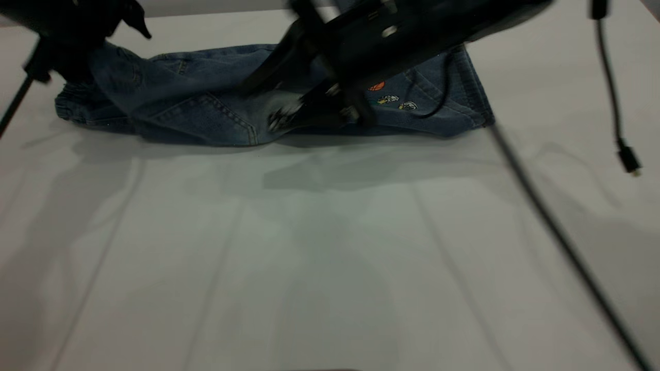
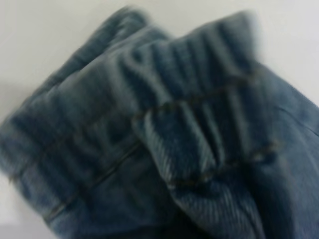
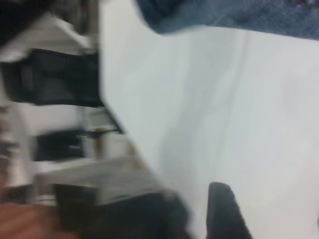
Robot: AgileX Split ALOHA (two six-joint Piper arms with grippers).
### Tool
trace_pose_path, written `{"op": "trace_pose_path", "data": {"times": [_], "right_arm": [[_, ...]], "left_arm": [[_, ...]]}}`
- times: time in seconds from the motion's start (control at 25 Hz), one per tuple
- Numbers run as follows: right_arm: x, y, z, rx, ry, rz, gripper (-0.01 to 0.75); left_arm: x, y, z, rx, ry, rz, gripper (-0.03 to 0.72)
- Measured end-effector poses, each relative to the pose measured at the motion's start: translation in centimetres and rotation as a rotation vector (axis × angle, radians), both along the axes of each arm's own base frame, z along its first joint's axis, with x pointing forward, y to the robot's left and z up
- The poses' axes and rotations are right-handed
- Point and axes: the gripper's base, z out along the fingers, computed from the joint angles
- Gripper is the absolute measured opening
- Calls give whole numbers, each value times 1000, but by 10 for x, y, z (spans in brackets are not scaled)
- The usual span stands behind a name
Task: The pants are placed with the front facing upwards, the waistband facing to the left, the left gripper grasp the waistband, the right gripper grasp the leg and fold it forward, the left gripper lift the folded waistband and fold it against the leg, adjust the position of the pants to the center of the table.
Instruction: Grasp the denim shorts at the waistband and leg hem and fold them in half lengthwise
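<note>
The blue denim pants [image 1: 206, 103] lie folded lengthwise across the far part of the white table [image 1: 319, 247], with the small cartoon print [image 1: 389, 98] facing up near the right end. The ruffled waistband [image 1: 77, 108] is at the left end. There my left gripper [image 1: 85, 62] holds a fold of it lifted off the table. In the left wrist view the gathered waistband [image 2: 164, 129] fills the picture and hides the fingers. My right gripper [image 1: 309, 111] hovers blurred over the pants' middle. In its wrist view one black finger [image 3: 224, 214] shows above bare table, holding nothing.
A black cable with a plug [image 1: 628, 157] dangles at the right. Another cable [image 1: 557, 232] runs diagonally over the table's right side. The right wrist view shows the table edge [image 3: 107, 99] with dark furniture [image 3: 55, 79] beyond it.
</note>
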Motion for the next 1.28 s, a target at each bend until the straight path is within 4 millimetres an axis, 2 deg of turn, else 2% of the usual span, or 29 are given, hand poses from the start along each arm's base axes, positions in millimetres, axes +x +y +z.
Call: {"op": "trace_pose_path", "data": {"times": [0.16, 0.32, 0.4, 0.6, 0.8, 1.0, 1.28], "right_arm": [[0, 34, 5, -184, -167, 54, 330], [1, 60, 12, -309, -290, 51, 330], [1, 66, 15, -321, -317, 56, 330], [-1, 69, 17, -321, -319, 67, 330], [-2, 69, 17, -318, -305, 74, 330], [-3, 69, 17, -314, -290, 78, 330], [-4, 69, 16, -315, -288, 87, 330]], "left_arm": [[-5, -3, 25, 118, -12, -155, 539], [-6, -4, 26, 160, 1, -204, 539], [-6, -4, 24, 157, 6, -199, 539], [1, 10, 8, 186, -3, -161, 538], [16, 24, -5, 212, -42, -111, 538], [33, 24, -10, 213, -63, -108, 538], [36, 24, -11, 218, -67, -111, 538]]}}
